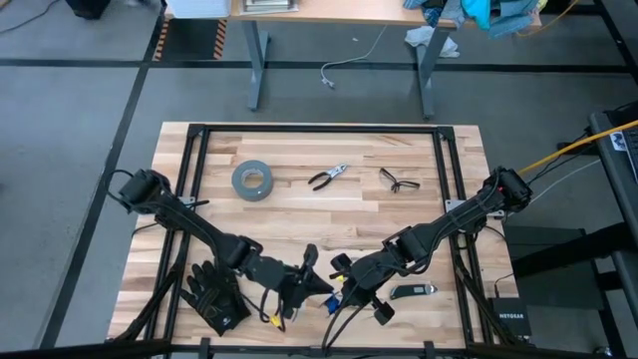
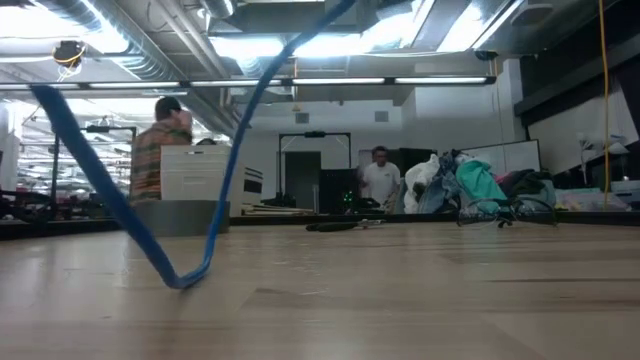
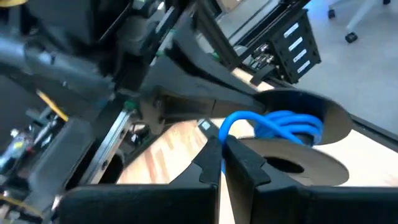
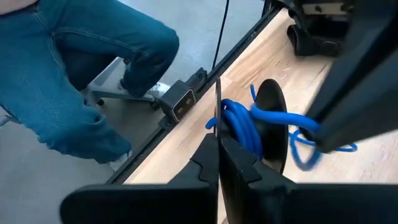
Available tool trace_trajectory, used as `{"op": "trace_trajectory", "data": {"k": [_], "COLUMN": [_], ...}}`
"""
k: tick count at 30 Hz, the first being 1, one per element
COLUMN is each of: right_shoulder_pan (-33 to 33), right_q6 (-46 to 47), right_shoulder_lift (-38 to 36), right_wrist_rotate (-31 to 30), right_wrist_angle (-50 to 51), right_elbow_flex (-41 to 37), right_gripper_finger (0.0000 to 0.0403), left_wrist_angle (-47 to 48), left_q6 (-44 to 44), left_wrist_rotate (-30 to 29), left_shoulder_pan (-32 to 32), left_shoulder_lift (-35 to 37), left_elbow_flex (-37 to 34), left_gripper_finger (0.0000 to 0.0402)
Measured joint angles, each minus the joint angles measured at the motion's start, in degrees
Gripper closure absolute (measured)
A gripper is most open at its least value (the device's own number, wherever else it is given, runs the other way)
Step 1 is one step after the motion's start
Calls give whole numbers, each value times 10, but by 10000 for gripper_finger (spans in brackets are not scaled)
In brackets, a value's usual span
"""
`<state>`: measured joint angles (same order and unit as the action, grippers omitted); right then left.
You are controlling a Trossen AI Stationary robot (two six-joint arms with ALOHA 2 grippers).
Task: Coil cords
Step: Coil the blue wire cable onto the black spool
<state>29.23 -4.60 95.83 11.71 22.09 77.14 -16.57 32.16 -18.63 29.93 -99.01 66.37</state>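
Only wrist views show the left claw pinched on the blue cords (image 3: 283, 124) and the right claw on the spool's dark flange.

The left gripper (image 3: 222, 149) has its 2 dark fingers (image 3: 208, 163) closed together, pinching a blue strand of the cords (image 3: 283, 124). The strand arches up from the fingertips into a bundle of blue loops seated between dark round flanges (image 3: 298, 163). The other arm (image 3: 205, 102) crosses just behind, above the wooden table (image 3: 165, 152).
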Motion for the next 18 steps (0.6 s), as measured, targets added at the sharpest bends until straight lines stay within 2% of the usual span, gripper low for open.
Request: {"op": "trace_trajectory", "data": {"k": [4,9,18], "right_shoulder_pan": [0,3,4], "right_q6": [-4,-17,-34], "right_shoulder_lift": [0,0,10], "right_wrist_rotate": [27,64,101], "right_wrist_angle": [-9,-30,-70], "right_elbow_flex": [0,0,0], "right_gripper_finger": [402,402,402], "left_wrist_angle": [-2,-9,-28], "left_q6": [12,16,25], "left_wrist_rotate": [8,57,90], "left_shoulder_pan": [1,-4,-13], "left_shoulder_lift": [-9,-10,-10], "left_elbow_flex": [0,0,0], "left_gripper_finger": [400,400,400]}}
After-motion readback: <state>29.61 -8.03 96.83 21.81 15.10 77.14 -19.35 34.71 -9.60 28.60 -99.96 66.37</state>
